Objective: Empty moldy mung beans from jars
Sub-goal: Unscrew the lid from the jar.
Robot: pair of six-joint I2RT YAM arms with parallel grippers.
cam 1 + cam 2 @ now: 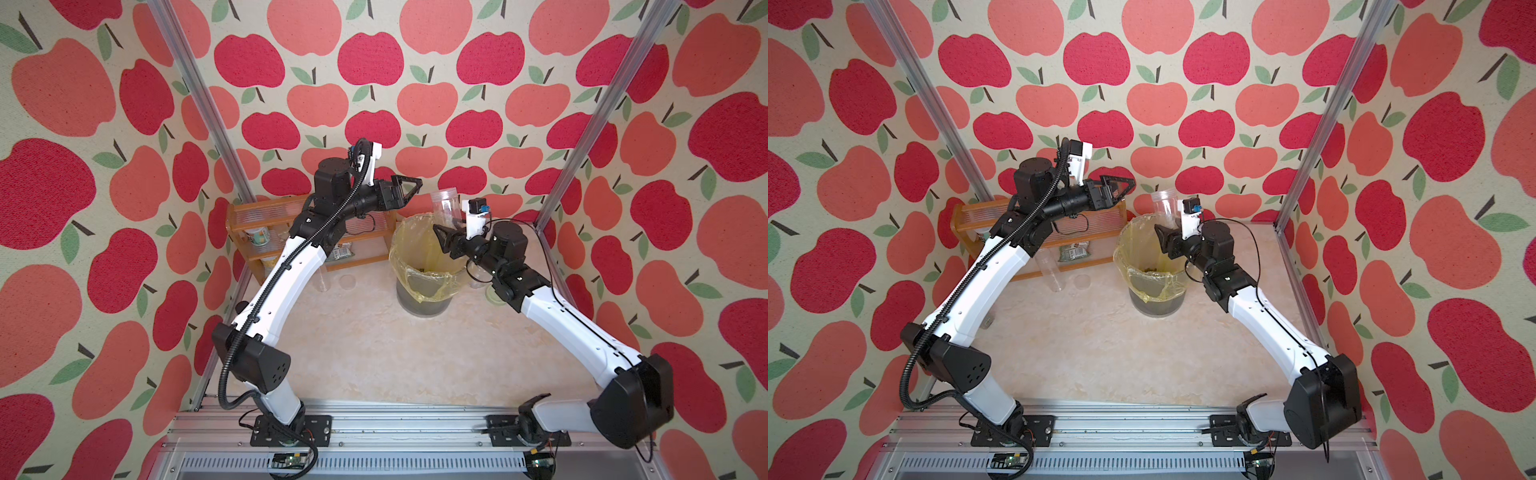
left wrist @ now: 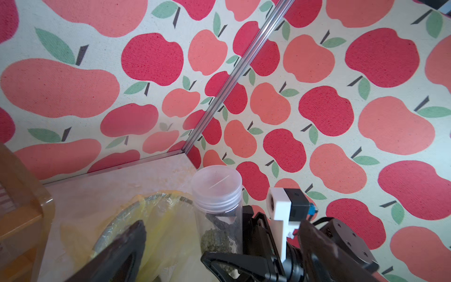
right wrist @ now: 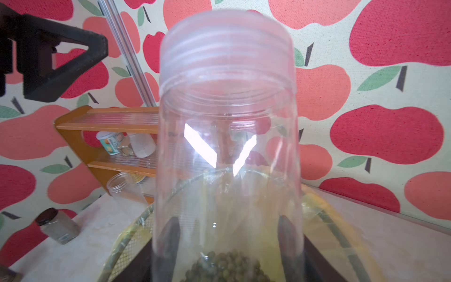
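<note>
Right gripper clamped on lower part of jar, about upright; mung beans low in jar, between its fingers. Lid looks still on, above grip: tipping now empties nothing. Bin just below gripper; jar slipping when lid is twisted would spill beans into bin. Left gripper wide, empty, apart from lid

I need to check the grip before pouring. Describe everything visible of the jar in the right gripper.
The jar is a clear plastic cylinder, its frosted ribbed screw lid apparently on. It is upright, with a small heap of mung beans at its bottom. The right gripper clamps its lower wall from both sides, holding it in the air by the rim of the yellow-lined bin. Nothing else touches it.
</note>
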